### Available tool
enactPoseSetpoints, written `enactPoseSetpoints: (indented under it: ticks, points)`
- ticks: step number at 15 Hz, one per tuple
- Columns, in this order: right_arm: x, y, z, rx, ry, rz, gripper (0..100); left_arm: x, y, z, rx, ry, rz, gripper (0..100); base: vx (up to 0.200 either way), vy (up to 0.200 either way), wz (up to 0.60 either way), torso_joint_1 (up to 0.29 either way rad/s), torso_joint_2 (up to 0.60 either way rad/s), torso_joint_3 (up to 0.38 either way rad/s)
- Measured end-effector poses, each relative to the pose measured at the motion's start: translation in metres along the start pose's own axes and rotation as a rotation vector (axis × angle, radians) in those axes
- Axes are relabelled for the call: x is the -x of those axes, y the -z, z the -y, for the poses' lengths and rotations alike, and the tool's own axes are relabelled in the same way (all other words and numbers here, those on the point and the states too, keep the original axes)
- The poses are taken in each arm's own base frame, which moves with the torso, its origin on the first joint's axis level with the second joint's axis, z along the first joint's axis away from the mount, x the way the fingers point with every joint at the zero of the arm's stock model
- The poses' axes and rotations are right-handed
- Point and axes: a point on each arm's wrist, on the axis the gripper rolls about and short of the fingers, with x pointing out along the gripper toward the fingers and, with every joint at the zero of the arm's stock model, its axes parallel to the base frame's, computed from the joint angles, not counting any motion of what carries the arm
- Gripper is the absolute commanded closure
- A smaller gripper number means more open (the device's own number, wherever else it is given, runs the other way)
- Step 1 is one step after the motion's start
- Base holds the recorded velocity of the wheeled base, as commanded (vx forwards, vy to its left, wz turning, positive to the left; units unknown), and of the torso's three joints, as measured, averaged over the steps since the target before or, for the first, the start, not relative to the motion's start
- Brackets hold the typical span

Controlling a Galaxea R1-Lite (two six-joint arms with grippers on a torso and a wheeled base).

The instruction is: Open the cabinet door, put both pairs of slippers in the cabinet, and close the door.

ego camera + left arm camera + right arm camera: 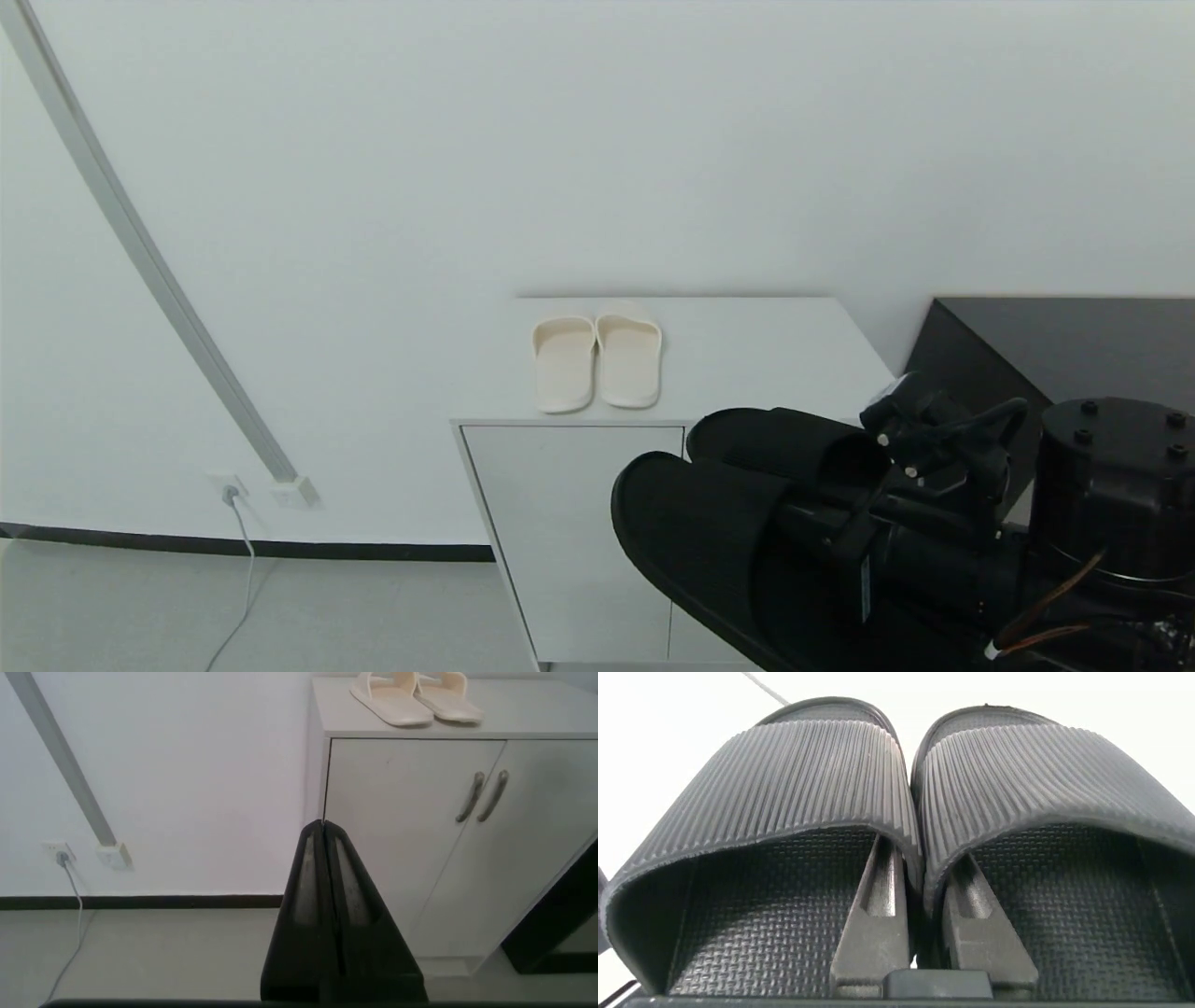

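My right tool (922,859) is clamped on the black slippers (709,523), one finger inside each shoe under its strap, pinching the two inner walls together. I'm holding the pair in the air, side by side, in front of the cabinet (579,523). My left tool (323,831) is closed with nothing in it, its fingers pressed flat together, low in front of the cabinet's left side. Both doors are shut, their two handles (483,796) close together at the middle seam. The cream slippers (597,362) sit side by side on the cabinet top, near its left end.
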Motion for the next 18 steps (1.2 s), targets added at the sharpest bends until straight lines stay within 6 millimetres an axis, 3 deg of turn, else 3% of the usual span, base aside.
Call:
enactPoseSetpoints:
  ticks: [11,18]
  points:
    - [-0.002,0.006,0.0,0.004,-0.015,-0.024,100,0.0,0.0,0.0,-0.003,0.0,0.001,100,0.0,0.0,0.0,0.0,0.0,0.0]
    - [-0.004,0.011,0.0,0.004,-0.011,-0.044,100,0.0,0.0,0.0,-0.003,0.0,-0.001,100,0.0,0.0,0.0,-0.152,0.35,0.196]
